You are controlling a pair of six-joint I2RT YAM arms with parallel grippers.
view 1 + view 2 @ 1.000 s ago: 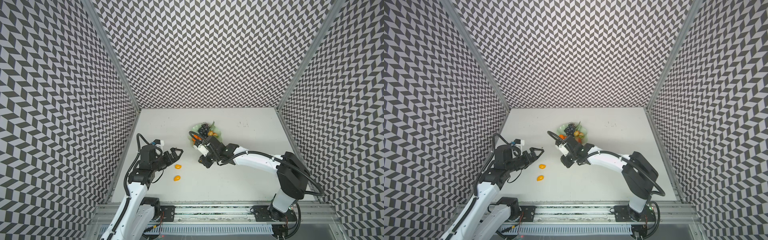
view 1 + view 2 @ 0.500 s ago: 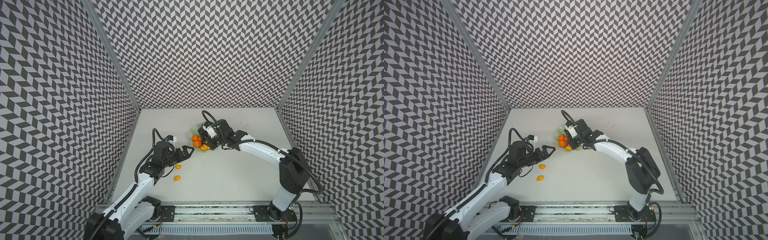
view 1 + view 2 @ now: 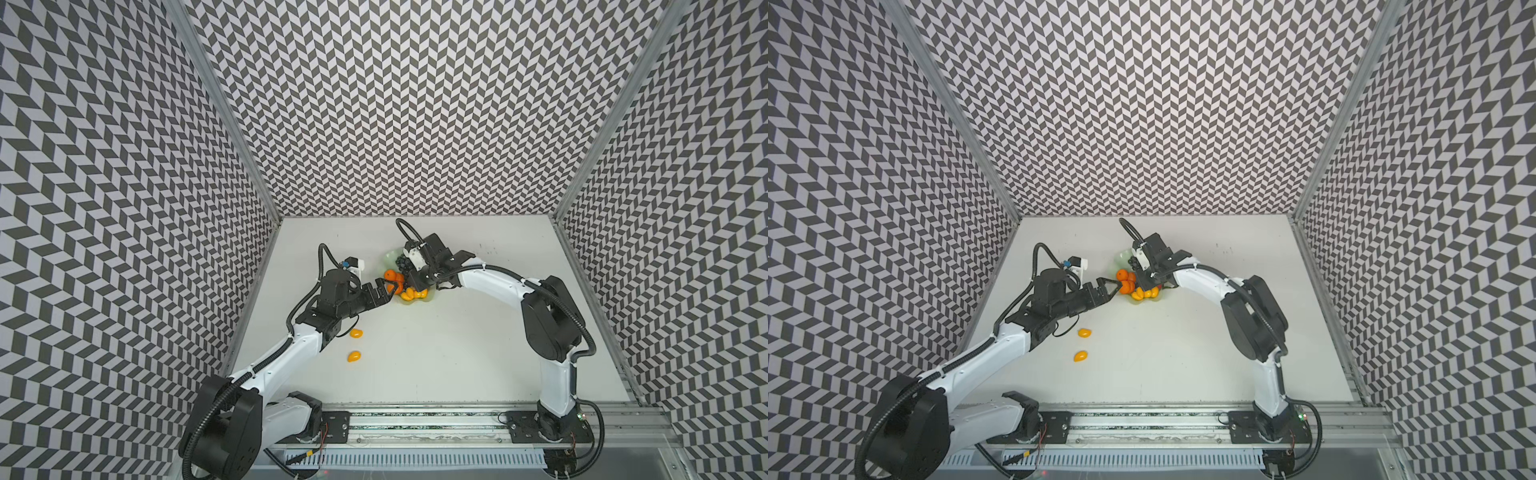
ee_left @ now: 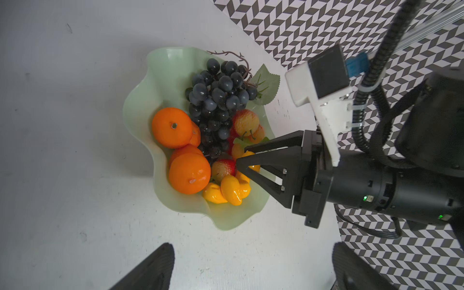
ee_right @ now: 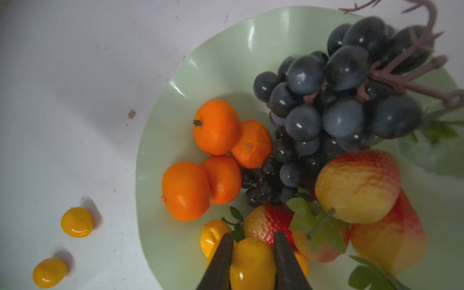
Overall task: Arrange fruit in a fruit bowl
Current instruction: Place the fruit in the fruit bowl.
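- Both arms have been brought in toward the fruit bowl [image 4: 140, 110] within the last second. The right gripper [image 4: 244, 158] has been carried from low over the table [image 3: 457, 353] in front of the bowl to a spot above its fruit, and the left gripper [image 3: 392, 289] has been extended to just beside its rim.
- The bowl is found mid-table, toward the back, between the two grippers.
- Already laid inside are the grape bunch [image 5: 344, 100], a pear [image 5: 391, 236], four tangerines [image 5: 216, 126], strawberries [image 5: 266, 223] and several kumquats [image 4: 231, 189].
- One more kumquat [image 5: 252, 263] is pinched between the narrowly set right fingers, over the bowl and not yet released.
- The left fingers are spread wide, and nothing is held.
- Two loose kumquats [image 3: 355, 333] are left on the table, well apart from the bowl, so the task is judged mostly done.
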